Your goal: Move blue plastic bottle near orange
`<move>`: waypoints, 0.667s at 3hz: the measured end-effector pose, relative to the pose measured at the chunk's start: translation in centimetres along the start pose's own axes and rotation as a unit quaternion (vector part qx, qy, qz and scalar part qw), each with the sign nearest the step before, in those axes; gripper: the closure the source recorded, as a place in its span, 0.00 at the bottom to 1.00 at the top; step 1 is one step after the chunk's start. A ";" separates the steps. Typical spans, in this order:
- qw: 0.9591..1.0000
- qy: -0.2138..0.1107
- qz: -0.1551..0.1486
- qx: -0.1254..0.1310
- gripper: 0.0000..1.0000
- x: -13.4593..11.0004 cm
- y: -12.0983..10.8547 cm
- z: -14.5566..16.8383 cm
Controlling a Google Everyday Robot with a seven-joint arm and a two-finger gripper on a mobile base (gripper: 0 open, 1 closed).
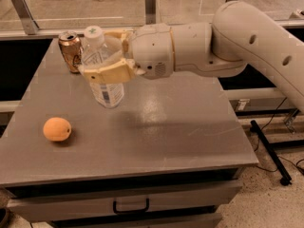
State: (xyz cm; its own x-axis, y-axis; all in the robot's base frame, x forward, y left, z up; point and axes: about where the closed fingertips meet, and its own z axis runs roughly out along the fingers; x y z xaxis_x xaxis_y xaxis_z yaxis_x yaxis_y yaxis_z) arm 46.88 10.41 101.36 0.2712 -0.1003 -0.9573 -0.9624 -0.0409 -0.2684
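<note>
So here's where we're at: the claw (97,56) is clamped around the blue plastic bottle (108,91), one tan finger (107,73) wrapped across the front of the body just under the shoulder and the other tucked behind it near the cap. The jaws are only as wide as the bottle itself, and nothing else is in them. We figure the high grip is there so the label end hangs free and the base can be set down flat without the fingers hitting the counter (180,127).

The bottle sits over the back-left part of the counter, leaning a touch, just beside the dented gold can (71,51). We honestly can't tell if its base is resting on the surface or skimming just above it.

The orange (57,129) is on its own at the front-left, near the edge, and apart from the bottle with bare counter between them. So we'd call the job partway done: the bottle needs to come forward and a bit left. Our worry is the orange. It's round, so a nudge from the bottle would send it rolling, and the can is close enough to clip too.
</note>
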 end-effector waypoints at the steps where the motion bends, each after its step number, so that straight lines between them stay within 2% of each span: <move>1: 0.999 0.005 0.051 -0.010 1.00 2.2 0.5 2.0; 2: 0.998 0.005 0.055 -0.012 1.00 2.3 0.6 2.1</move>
State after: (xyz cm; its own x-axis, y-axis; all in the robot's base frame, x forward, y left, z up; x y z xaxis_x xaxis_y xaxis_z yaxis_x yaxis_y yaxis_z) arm 46.91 12.27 98.75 0.1632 -0.1159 -0.9798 -0.9860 -0.0521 -0.1581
